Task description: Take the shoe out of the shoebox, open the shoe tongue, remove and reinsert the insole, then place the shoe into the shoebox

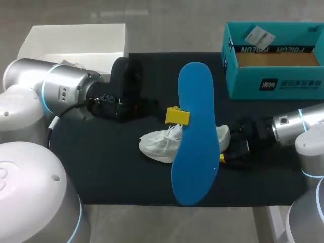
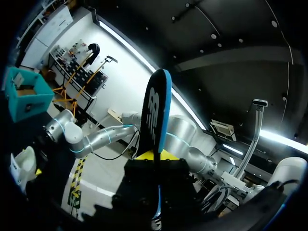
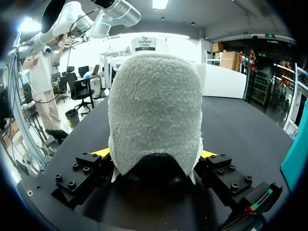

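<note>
**Insole held up over the shoe, both claws clamped**

In the head view the blue insole [image 1: 195,131] is raised closest to the camera. It runs from 12 to 6 o'clock, and its lower end reaches the near edge of the black mat [image 1: 101,167]. The left claw [image 1: 178,116] pinches it at its 9 o'clock edge. Only one yellow tip shows there, because the other is hidden behind the insole. In the left wrist view the insole [image 2: 156,110] is edge-on, black on one face and blue on the rim, and rises straight out of the claw [image 2: 156,156], whose fingers are closed on it.

Under the insole, the white shoe [image 1: 159,144] lies on the mat with its toe toward 9 o'clock. The insole covers its middle and its opening. The right claw [image 1: 224,146] grips the heel at the shoe's 3 o'clock, and its fingers are mostly hidden there. The right wrist view shows the shoe's fuzzy heel [image 3: 154,110] filling the claw [image 3: 154,155], with a yellow tip pressed on each side.

At the far edge, the teal shoebox [image 1: 273,86] sits at 1 o'clock, open and cut off at its right side. A white box [image 1: 81,38] sits at 11 o'clock, partly behind the left arm.
</note>
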You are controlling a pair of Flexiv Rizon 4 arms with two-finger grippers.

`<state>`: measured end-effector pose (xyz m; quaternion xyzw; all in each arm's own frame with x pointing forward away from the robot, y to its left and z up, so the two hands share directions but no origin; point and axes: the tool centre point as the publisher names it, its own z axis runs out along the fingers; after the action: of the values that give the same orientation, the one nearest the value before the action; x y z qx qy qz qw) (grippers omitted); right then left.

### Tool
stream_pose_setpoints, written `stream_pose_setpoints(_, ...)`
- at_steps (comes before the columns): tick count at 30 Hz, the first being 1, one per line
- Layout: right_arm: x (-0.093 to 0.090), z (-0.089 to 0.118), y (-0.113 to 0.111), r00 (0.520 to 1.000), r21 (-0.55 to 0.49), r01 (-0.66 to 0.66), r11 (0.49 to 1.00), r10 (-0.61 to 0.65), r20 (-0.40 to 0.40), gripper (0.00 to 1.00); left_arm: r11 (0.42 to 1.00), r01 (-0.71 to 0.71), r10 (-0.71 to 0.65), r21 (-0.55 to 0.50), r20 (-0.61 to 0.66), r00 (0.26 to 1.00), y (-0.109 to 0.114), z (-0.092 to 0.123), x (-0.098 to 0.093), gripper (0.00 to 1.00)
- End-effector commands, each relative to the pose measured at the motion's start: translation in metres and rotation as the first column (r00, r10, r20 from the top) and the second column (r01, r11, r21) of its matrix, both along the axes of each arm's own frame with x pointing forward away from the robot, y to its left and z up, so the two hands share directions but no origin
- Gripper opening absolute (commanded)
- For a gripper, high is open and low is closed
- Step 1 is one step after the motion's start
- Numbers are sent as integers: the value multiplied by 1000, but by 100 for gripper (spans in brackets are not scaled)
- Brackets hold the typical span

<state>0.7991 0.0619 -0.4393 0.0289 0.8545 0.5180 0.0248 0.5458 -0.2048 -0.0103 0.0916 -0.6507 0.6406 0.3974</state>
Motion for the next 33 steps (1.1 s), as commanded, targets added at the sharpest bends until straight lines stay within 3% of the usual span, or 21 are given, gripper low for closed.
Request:
stream_pose_setpoints(1, -4, 5, -6, 1000, -54, 23, 998, -23, -5, 100, 1000, -2, 2, 2, 0, 1000, 0, 0, -1, 0)
stream_pose_setpoints(10, -4, 14, -18, 997, -87, 73, 994, -71, 21, 100, 1000, -2, 2, 2, 0, 1000, 0, 0, -1, 0)
stream_pose_setpoints(16, -4, 28, -24, 995, -173, 98, 980, -91, 49, 100, 1000, -2, 2, 2, 0, 1000, 0, 0, -1, 0)
stream_pose_setpoints(25, -6, 73, -42, 989, -365, 144, 920, -119, 90, 100, 1000, -2, 2, 2, 0, 1000, 0, 0, -1, 0)
stream_pose_setpoints(33, 0, 108, -50, 983, -451, 176, 875, -128, 135, 100, 1000, -2, 2, 2, 0, 1000, 0, 0, -1, 0)
